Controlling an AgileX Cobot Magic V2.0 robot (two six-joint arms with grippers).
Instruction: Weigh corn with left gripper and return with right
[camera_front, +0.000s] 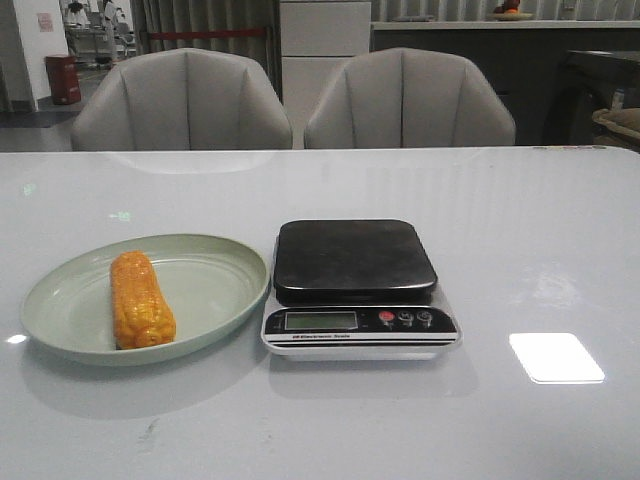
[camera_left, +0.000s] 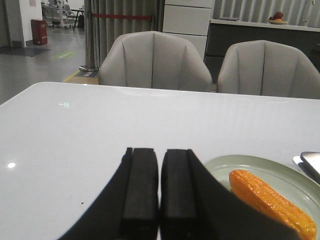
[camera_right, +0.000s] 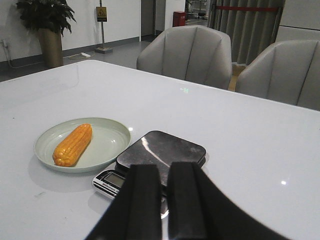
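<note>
The orange-yellow corn (camera_front: 141, 299) lies on a pale green plate (camera_front: 215, 290) at the left of the table. It also shows in the left wrist view (camera_left: 272, 202) and the right wrist view (camera_right: 73, 144). A kitchen scale (camera_front: 354, 262) with a bare dark platform stands right of the plate; it also shows in the right wrist view (camera_right: 162, 149). My left gripper (camera_left: 160, 187) is shut and empty, back from the plate (camera_left: 280, 170). My right gripper (camera_right: 163, 200) is shut and empty, on the near side of the scale. Neither gripper shows in the front view.
The plate also shows in the right wrist view (camera_right: 107, 142). Two grey chairs (camera_front: 185, 100) (camera_front: 405, 98) stand behind the table's far edge. A bright light patch (camera_front: 556, 357) lies on the white tabletop right of the scale.
</note>
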